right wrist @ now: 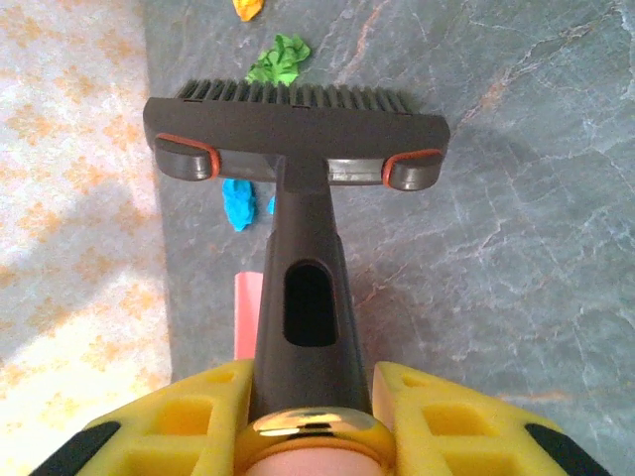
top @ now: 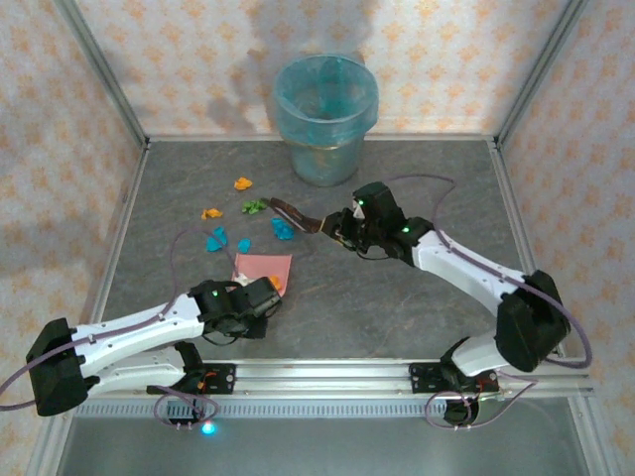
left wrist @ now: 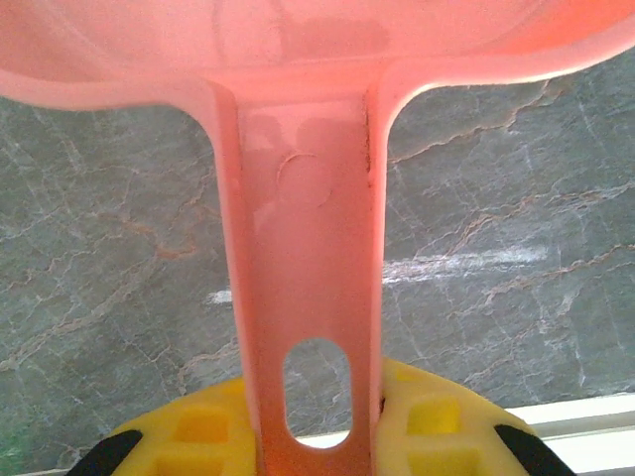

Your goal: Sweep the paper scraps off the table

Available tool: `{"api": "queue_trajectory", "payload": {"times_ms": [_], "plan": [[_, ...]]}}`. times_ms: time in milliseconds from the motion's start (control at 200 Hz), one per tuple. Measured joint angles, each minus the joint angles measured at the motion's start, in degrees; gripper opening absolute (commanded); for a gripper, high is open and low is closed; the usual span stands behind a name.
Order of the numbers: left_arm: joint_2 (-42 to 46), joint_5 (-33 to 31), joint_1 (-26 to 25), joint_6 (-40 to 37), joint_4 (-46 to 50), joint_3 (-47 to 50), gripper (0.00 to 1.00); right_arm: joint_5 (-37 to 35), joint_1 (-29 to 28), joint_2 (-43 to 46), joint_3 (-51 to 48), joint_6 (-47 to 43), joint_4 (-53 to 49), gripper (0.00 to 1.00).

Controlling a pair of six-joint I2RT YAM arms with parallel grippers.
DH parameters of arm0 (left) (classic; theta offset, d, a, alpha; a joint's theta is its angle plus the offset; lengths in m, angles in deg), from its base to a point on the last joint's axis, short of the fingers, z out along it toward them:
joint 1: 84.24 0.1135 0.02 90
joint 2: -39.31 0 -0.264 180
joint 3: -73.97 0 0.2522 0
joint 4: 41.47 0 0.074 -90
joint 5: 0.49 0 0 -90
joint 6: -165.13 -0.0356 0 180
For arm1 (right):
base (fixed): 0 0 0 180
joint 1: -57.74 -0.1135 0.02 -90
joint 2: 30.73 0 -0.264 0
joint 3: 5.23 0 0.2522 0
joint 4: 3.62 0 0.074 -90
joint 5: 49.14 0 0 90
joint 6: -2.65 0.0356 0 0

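paper scraps [top: 283, 229] near brush [top: 290, 210] and dustpan [top: 260, 268] | well inside table [top: 397, 297] edges

You have six loose scraps on the counter [top: 417, 297], a flat dark grey surface with marble veining and an aluminium edge. All six are small and crumpled, and they are grouped left of centre in the far half.

- The far orange scrap [top: 242, 182] lies farthest back.
- The green scrap [top: 254, 206] sits just nearer than that one, slightly to its right.
- The left orange scrap [top: 210, 213] lies apart, to the green one's left.
- The right cyan scrap [top: 283, 229] lies nearer than the green one.
- The large cyan scrap [top: 216, 239] and the small cyan scrap [top: 243, 245] lie close together at the left.

What looks like a seventh scrap, the orange bit [top: 277, 285] at the pink pan [top: 260, 268], is not one.
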Motion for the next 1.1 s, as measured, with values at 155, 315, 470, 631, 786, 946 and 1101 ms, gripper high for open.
{"api": "queue_trajectory", "payload": {"times_ms": [155,315,470,631,786,946,1101], "plan": [[-2.05,0.00,0.00,0.00,-0.28,0.00,0.00,-3.26,0.33,3.37,6.05,-2.16,-7.54,0.00],[-5.75,0.02,0.00,0.02,-0.37,0.00,0.00,-3.58,3.39,3.48,7.13,-2.78,-6.71,0.00],[-9.40,0.22,0.02,-0.02,-0.17,-0.66,0.00,0.31,6.69,-2.38,7.13,-3.10,-3.91,0.00],[-14.45,0.44,0.83,-1.14,0.39,-4.37,0.00,6.58,7.30,-9.66,8.96,-4.07,-2.84,0.00],[-17.05,0.98,2.80,-2.60,0.55,-6.40,0.00,11.06,7.30,-12.66,10.78,-5.18,-2.03,0.00],[-20.15,1.53,5.16,-4.59,1.36,-9.18,0.00,13.79,7.30,-12.68,11.54,-5.79,-1.79,0.00],[-22.86,1.68,7.63,-6.60,1.36,-11.28,0.00,15.34,7.30,-12.68,11.43,-5.79,-1.77,0.00]]}}
